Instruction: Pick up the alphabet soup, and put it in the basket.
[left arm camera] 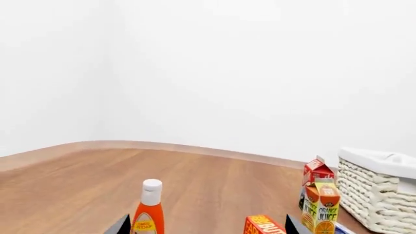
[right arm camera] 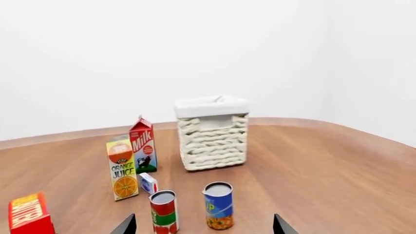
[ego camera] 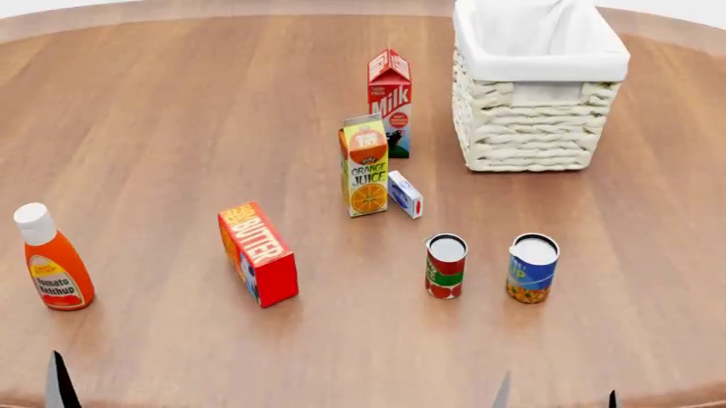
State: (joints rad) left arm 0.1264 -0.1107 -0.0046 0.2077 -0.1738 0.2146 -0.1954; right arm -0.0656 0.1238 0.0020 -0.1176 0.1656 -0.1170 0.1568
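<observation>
Dark fingertips at the near edge of both wrist views show your right gripper (right arm camera: 202, 226) and left gripper (left arm camera: 206, 228) spread wide, holding nothing and hanging short of the objects.

Closest to the right gripper stand two upright cans on the wooden table (ego camera: 170, 127). I take the blue-and-yellow can (ego camera: 532, 269) to be the alphabet soup, though its label is too small to read. The red-and-green can (ego camera: 446, 266) stands just beside it on the left, apart but near enough for a finger to clip it, so come in from the open right side or from above.

Further left, well clear of your route, a butter box (ego camera: 258, 253) stands on its edge and a tomato ketchup bottle (ego camera: 53, 259) stands upright.

Beyond the cans a small blue-and-white box (ego camera: 405, 194) lies by the orange juice carton (ego camera: 365, 166), with the milk carton (ego camera: 389, 102) behind. The basket (ego camera: 528, 127) sits farthest back, straight beyond the soup, nothing between them.
</observation>
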